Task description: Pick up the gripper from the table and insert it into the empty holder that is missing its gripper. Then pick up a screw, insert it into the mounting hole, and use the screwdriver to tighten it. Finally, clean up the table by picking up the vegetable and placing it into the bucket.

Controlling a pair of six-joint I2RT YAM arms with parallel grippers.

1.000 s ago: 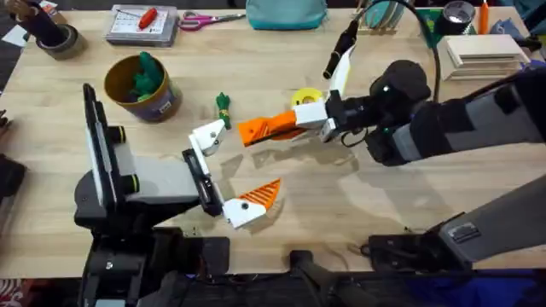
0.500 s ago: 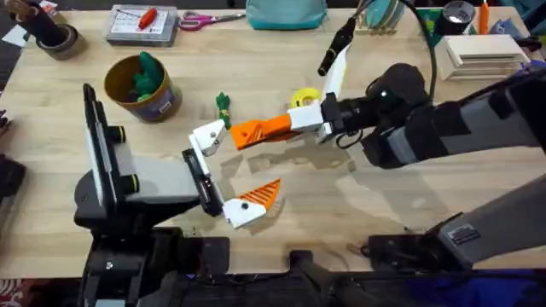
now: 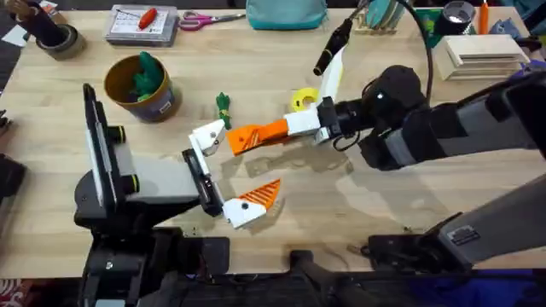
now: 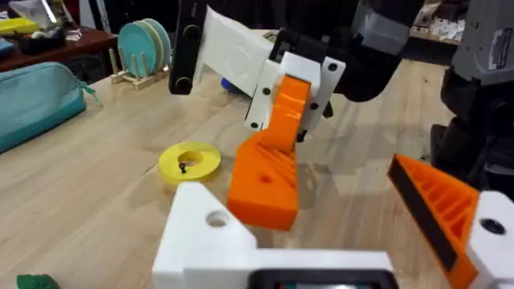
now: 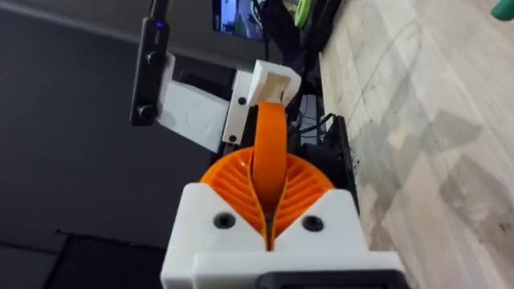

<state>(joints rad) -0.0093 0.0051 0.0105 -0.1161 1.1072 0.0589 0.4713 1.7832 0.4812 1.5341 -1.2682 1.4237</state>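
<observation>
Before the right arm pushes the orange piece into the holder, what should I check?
1. Loose orange ribbed plastic finger clamped in the right gripper: ok.
2. Empty white holder on the left arm unobstructed: ok.
3. Finger seated in the holder: not ok, not inserted yet.
4. Finger lined up with the holder's slot: cannot tell.
5. Small green toy vegetable out of the path: ok.

Scissors (image 3: 211, 18) & teal pouch (image 3: 286, 13) at far edge, yellow ring (image 3: 304, 99) mid-table.
</observation>
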